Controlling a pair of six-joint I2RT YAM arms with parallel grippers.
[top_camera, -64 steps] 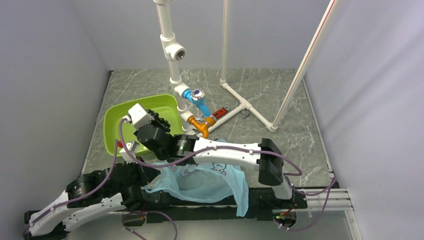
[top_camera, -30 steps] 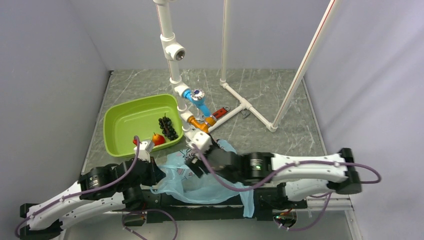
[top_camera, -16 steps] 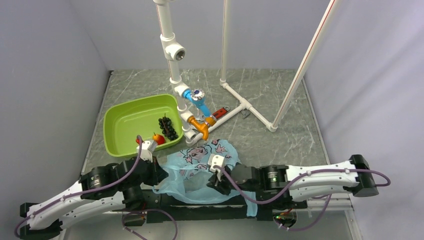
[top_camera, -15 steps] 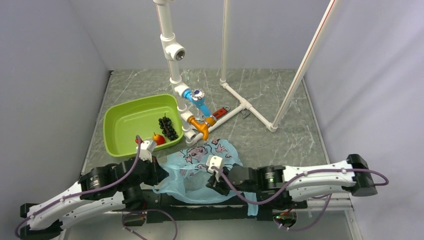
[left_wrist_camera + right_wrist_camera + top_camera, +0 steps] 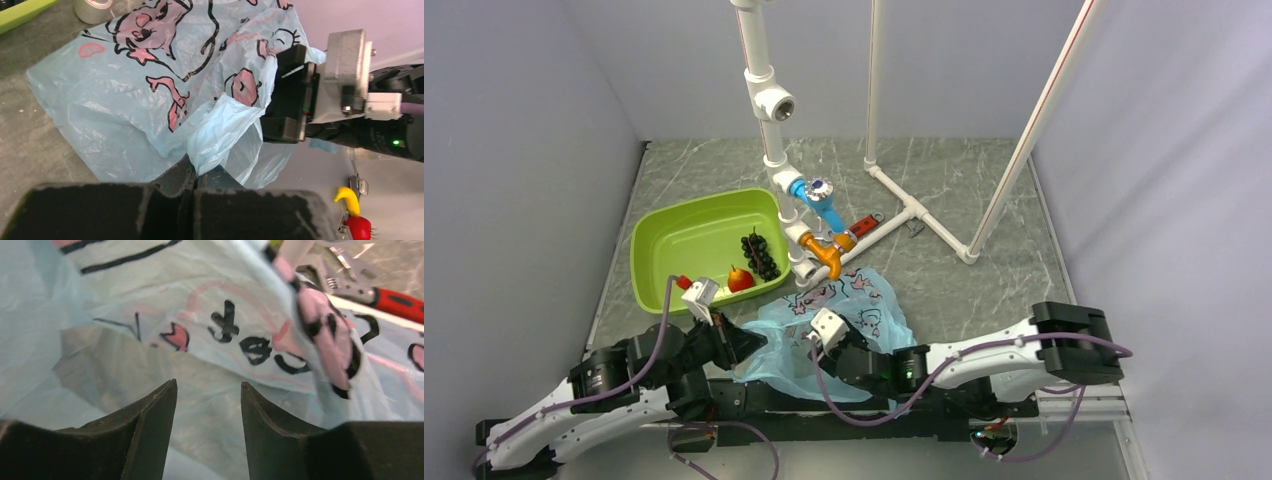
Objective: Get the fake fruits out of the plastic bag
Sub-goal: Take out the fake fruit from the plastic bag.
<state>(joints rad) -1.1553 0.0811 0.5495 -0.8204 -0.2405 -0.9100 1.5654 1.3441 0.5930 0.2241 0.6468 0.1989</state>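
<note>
A thin light-blue crinkly plastic bag (image 5: 869, 310), printed in pink and black, with a gripper at each side.
Beyond the left gripper (image 5: 194, 175), a small dark purple-black bunch of grapes (image 5: 761, 255) lies in a rigid lime-green plastic tub (image 5: 664, 245). That gripper's fingers are pressed together on a twisted fold of the bag. Just right of them, the right gripper (image 5: 208, 390) has its fingers spread, with bag film ahead of the tips.

Looks like a robot lab cell: boxed in by plain grey walls (image 5: 524, 150), floored with a marbled table (image 5: 984, 190), white pipes (image 5: 904, 205) far, left arm (image 5: 574, 425) and right arm (image 5: 984, 355) bolted near.
</note>
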